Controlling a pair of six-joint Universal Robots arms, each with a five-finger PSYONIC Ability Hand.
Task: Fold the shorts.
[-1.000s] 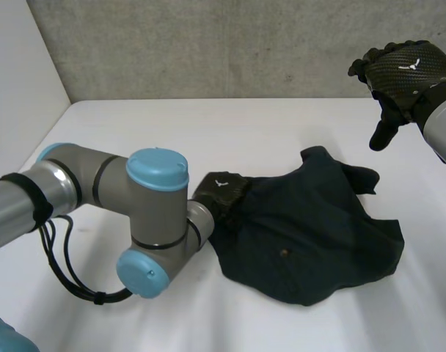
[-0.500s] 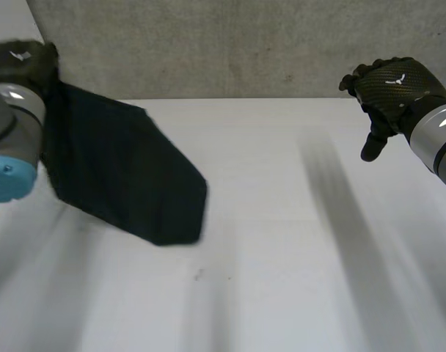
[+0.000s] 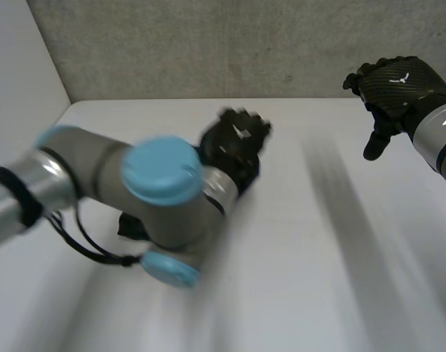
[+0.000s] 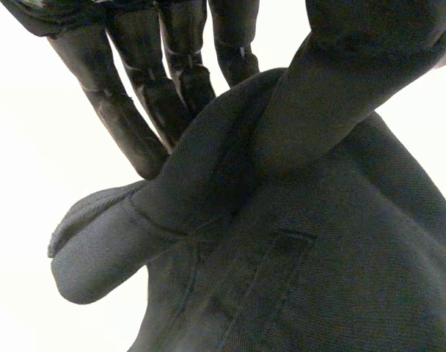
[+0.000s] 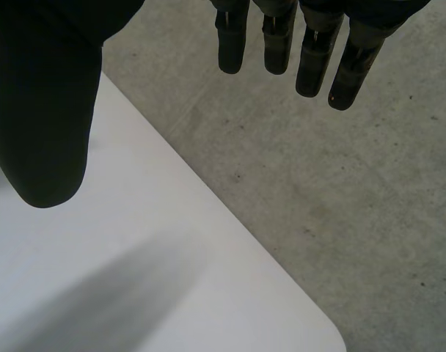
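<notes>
Over the table [image 3: 318, 242] we see the left arm [image 3: 135, 183] reaching toward the middle. The shorts [image 4: 304, 279] are bunched in the left hand [image 3: 234, 143], thumb pressing a fold against the fingers. The right hand [image 3: 395, 81] hovers near the far right corner, fingers slack, empty.

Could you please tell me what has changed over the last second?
The left hand, pinching the shorts, lifted them off the table to the left and has now swung back toward the middle. The right hand stayed raised and open at the right.
</notes>
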